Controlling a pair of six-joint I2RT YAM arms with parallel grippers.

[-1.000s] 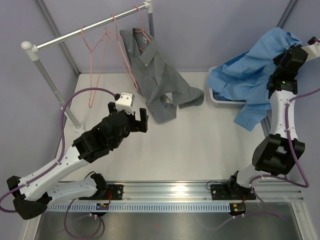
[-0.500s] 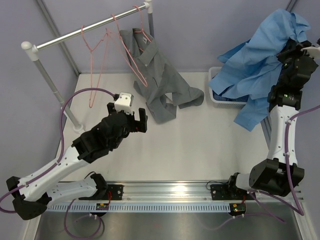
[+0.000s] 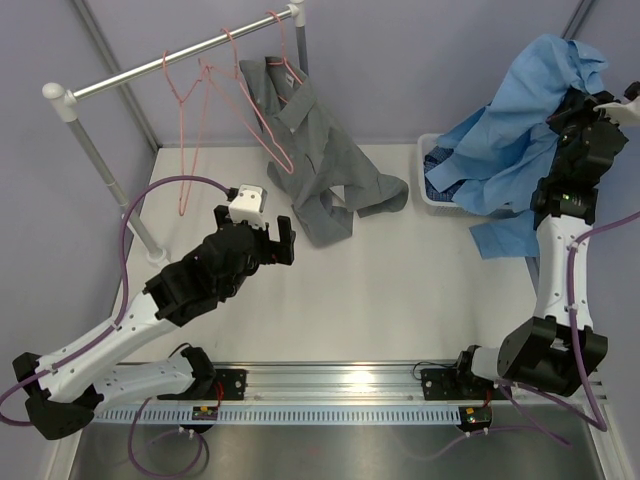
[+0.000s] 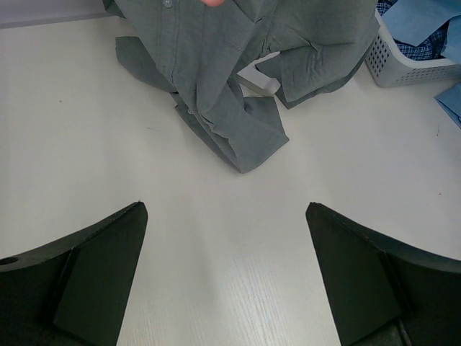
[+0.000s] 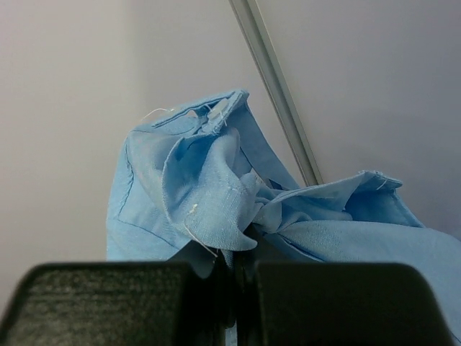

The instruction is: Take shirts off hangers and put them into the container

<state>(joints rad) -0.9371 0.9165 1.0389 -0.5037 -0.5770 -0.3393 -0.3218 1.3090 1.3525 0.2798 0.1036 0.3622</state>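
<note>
The right hand (image 5: 238, 281) was pressed together on a fold of the light blue shirt (image 3: 520, 120), holding it up above the white container (image 3: 430, 200) at the far right of the desk (image 3: 420, 290), the shirt's lower part draping over the container's edge onto the desk. The left hand (image 3: 272, 240) hung spread wide over bare desk near the grey shirt (image 3: 320, 160). That shirt hung from the rail (image 3: 130, 80) beside bare pink hangers (image 3: 186, 100), its tails crumpled on the desk.

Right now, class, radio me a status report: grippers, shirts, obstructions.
Left gripper open, empty. Right gripper shut on light blue shirt, high over basket. Part drapes outside basket. Grey shirt hangs from rail.
</note>
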